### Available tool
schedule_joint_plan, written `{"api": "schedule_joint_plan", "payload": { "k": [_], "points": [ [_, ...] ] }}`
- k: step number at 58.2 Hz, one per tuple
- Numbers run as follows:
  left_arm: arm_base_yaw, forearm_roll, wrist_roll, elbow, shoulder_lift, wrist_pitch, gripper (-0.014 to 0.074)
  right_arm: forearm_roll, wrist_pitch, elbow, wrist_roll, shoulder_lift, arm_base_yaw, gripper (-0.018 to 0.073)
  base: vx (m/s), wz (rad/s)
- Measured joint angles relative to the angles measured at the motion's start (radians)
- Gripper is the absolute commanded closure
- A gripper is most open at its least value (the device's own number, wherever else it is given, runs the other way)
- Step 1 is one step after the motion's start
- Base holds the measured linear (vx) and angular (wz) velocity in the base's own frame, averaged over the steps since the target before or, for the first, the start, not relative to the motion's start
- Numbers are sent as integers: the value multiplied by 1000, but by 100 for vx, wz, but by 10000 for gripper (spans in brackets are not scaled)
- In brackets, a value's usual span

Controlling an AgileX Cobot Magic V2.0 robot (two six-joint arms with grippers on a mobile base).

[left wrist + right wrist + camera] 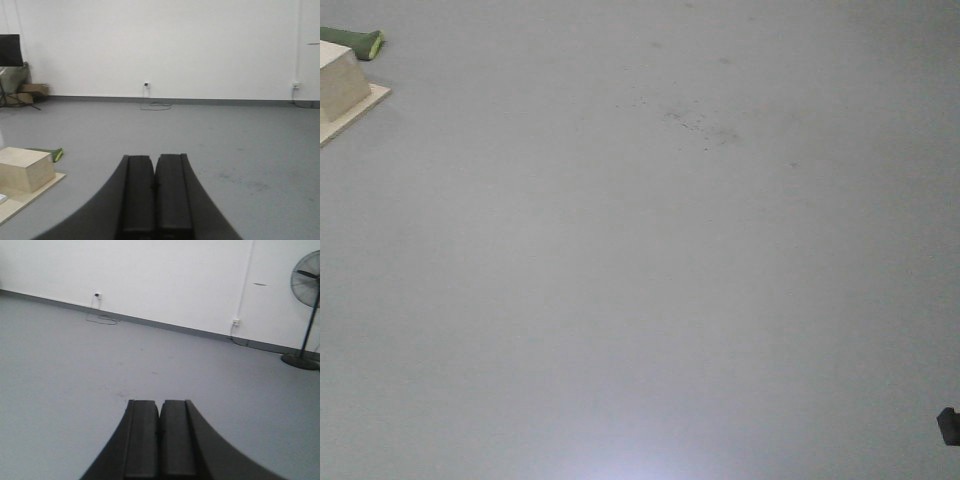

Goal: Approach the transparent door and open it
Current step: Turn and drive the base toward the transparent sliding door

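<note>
The transparent door is out of view in every frame. My left gripper (155, 162) is shut and empty, its black pads pressed together, pointing across grey floor towards a white wall. My right gripper (160, 406) is also shut and empty, pointing across the same floor towards the white wall. The front view shows mostly grey floor, with a small dark part (949, 425) at the lower right edge.
A pale wooden box on a board (26, 170) and a green object (50, 152) lie on the floor at left; they also show in the front view (342, 85). A pedestal fan (306, 315) stands at far right. Wall sockets and a cable (155, 105) line the skirting.
</note>
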Motion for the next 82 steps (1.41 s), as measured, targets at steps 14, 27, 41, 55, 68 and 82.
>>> {"api": "schedule_joint_plan", "payload": {
  "k": [14,27,41,55,68,82],
  "points": [
    [0,0,0,0,0,0,602,0,0,0,0,0,0,566,60,51],
    [0,0,0,0,0,0,602,0,1,0,0,0,0,566,61,48],
    [0,0,0,0,0,-5,602,0,0,0,0,0,0,566,60,49],
    [0,0,0,0,0,0,602,0,1,0,0,0,0,566,60,48],
    [0,0,0,0,0,0,602,0,1,0,0,0,0,566,59,45],
    [0,0,0,0,0,0,602,0,1,0,0,0,0,566,59,42]
  ]
}}
